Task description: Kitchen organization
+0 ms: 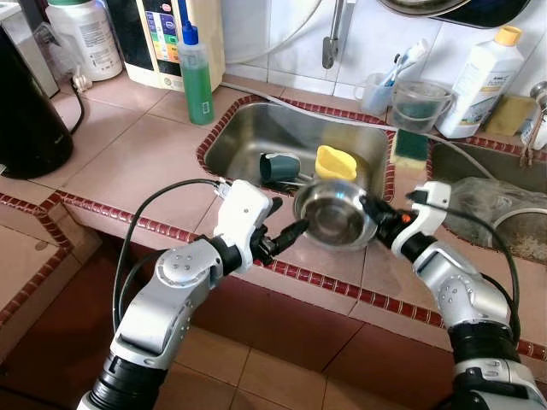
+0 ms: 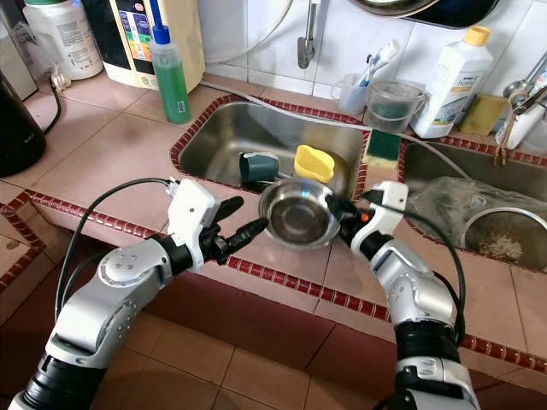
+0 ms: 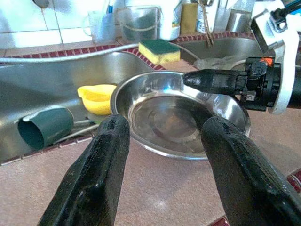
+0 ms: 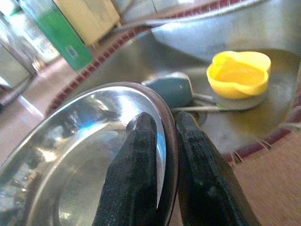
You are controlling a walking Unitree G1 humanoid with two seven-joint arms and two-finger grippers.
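Observation:
A shiny steel bowl (image 1: 335,215) sits on the tiled counter at the front edge of the sink (image 1: 244,141). My right gripper (image 1: 373,210) is shut on the bowl's right rim, one finger inside and one outside, as the right wrist view shows (image 4: 162,123). My left gripper (image 1: 286,219) is open just left of the bowl, its fingertips (image 3: 112,129) a short way from the rim and not touching the bowl (image 3: 183,117). Inside the sink lie a teal cup (image 1: 279,166) on its side and a yellow cup (image 1: 335,162).
A green-and-yellow sponge (image 1: 410,147) rests on the divider beside a second basin (image 1: 479,166). A green soap bottle (image 1: 197,77) stands behind the sink, a black kettle (image 1: 26,111) at far left, a white bottle (image 1: 483,73) at back right.

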